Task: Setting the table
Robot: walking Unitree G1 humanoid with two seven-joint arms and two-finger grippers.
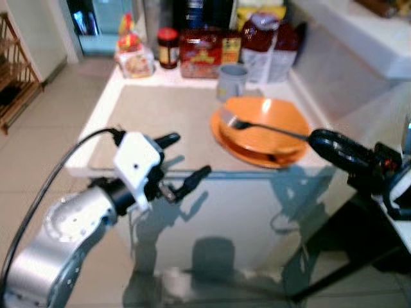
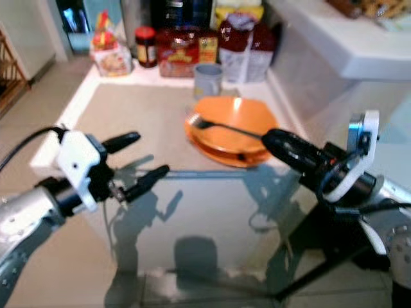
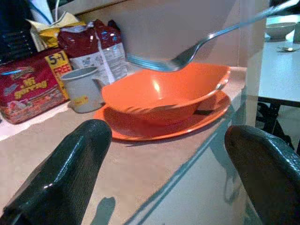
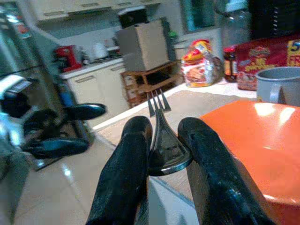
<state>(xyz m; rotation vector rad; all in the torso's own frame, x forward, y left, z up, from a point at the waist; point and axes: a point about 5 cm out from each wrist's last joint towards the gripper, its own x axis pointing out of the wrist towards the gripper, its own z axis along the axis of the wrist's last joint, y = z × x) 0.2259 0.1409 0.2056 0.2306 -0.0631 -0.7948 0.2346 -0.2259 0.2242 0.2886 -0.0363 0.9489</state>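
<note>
Fork: The metal fork (image 1: 266,128) is up in the air over the orange bowl (image 1: 270,122). Its prongs point left, over the bowl's left edge. It is not lying down yet.

Right gripper: The right gripper (image 4: 159,154) has its two black fingers squeezed on the fork's handle end. Only the very end is pinched, so most of the fork sticks out a long way.

Bowl and plate: The orange bowl sits on an orange plate (image 1: 241,149), near the front right corner of the counter (image 1: 167,115).

Left gripper: The left gripper (image 1: 183,160) hangs over the front edge of the counter, well apart from the bowl. Its fingers are spread apart and hold nothing.

Back of the counter: A jar with a red lid (image 1: 167,47), red snack bags (image 1: 201,54) and a bag with a white bottom (image 1: 270,45) stand along the back, just behind the mug.

What could go wrong: I think the fork could tip or slip, because it is held by its end only. If it drops into the bowl it may clatter and slide. If the prongs swing too far back, they could bump the mug. The plate is close to the counter's edge, so a hard knock from the right gripper might shove the plate and bowl off.

Next step, my guess: Lower the fork slowly, then let go.
</note>
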